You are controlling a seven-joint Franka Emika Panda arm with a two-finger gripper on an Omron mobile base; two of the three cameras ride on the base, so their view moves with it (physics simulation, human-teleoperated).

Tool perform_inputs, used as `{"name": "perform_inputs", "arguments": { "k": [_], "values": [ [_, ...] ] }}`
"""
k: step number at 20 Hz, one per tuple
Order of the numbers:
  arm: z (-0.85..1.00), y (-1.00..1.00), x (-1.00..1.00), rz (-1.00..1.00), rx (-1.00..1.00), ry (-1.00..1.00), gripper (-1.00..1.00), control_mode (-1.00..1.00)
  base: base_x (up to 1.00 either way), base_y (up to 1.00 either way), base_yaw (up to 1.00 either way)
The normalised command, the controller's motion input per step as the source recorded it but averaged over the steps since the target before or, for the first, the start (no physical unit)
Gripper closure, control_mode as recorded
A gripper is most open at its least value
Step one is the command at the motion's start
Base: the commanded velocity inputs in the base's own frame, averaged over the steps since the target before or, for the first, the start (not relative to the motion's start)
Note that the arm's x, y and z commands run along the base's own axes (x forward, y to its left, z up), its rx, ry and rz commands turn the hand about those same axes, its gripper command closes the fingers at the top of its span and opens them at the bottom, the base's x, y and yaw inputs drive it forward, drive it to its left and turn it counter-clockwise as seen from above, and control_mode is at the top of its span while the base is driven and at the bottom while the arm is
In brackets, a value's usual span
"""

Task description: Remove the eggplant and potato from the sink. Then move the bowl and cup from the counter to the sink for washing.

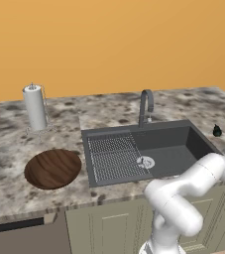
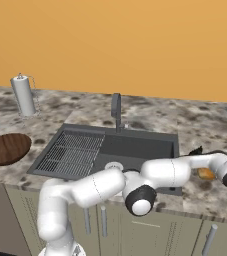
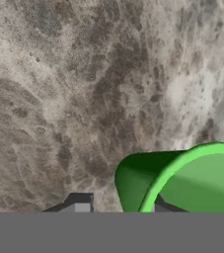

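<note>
In the hand view my gripper (image 3: 118,205) hangs low over the speckled counter (image 3: 74,84) and straddles the near wall of a green cup (image 3: 182,183). One fingertip (image 3: 82,202) stands outside the wall with a small gap, the other sits inside the rim. The jaws are narrowed but not pressed on the wall. The orange-tan potato (image 2: 205,173) and the nearly black eggplant (image 2: 196,149) lie on the counter right of the sink (image 2: 135,147), near my hand. The brown wooden bowl (image 1: 53,168) rests on the counter left of the sink (image 1: 173,154).
A curved grey faucet (image 1: 145,106) rises behind the basin. A paper towel holder (image 1: 35,107) stands at the back left, behind the bowl. My white arm (image 2: 110,185) stretches across the front of the sink toward the right. The eggplant (image 1: 216,131) sits near the counter's right end.
</note>
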Motion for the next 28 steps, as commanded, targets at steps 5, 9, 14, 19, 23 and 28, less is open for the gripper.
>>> {"name": "perform_inputs", "arguments": {
  "k": [5, 9, 14, 19, 23, 28],
  "values": [
    [0.52, -0.20, 0.14, 0.05, 0.25, 0.07, 1.00, -1.00, 0.00, 0.00, 0.00],
    [0.57, -0.14, 0.14, 0.14, 0.25, 0.00, 1.00, -1.00, 0.00, 0.00, 0.00],
    [0.62, -0.04, 0.09, 0.17, 0.23, 0.00, 1.00, -1.00, 0.00, 0.00, 0.00],
    [0.69, 0.00, 0.02, 0.16, 0.15, 0.00, 1.00, -1.00, 0.00, 0.00, 0.00],
    [0.73, 0.00, 0.00, 0.13, 0.11, 0.00, 1.00, -1.00, 0.00, 0.00, 0.00],
    [0.68, 0.01, -0.05, 0.14, 0.13, 0.08, 1.00, -1.00, 0.00, 0.00, 0.00]
  ]
}}
